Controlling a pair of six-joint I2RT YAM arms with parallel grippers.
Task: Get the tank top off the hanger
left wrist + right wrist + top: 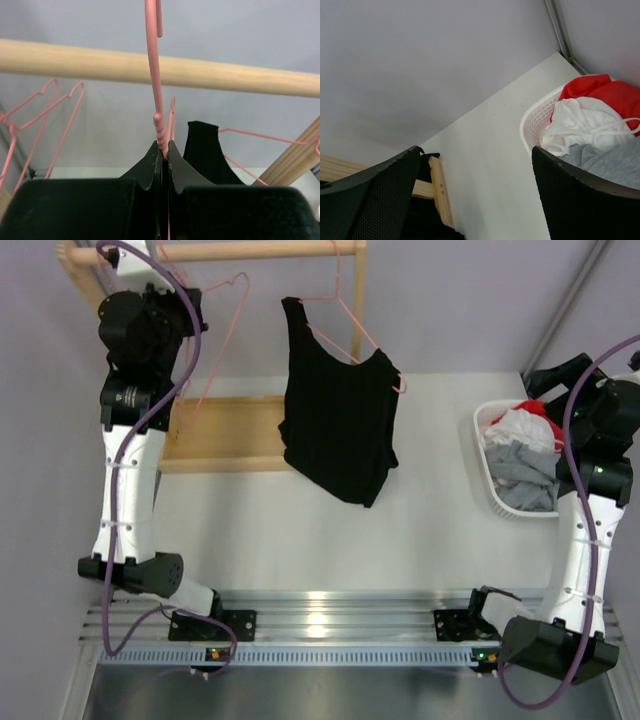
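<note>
Tank top hangs centre frame on a pink hanger hooked over the wooden rail. Fabric likely light and limp; grip at strap or hem. Left hand, upper left, pinches a hanger neck. Right hand stands spread, empty, by the laundry basket. Spare hangers may snag.

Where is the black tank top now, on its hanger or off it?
It is on. The tank top hangs spread from the tilted pink hanger, whose hook is over the wooden rod.
</note>
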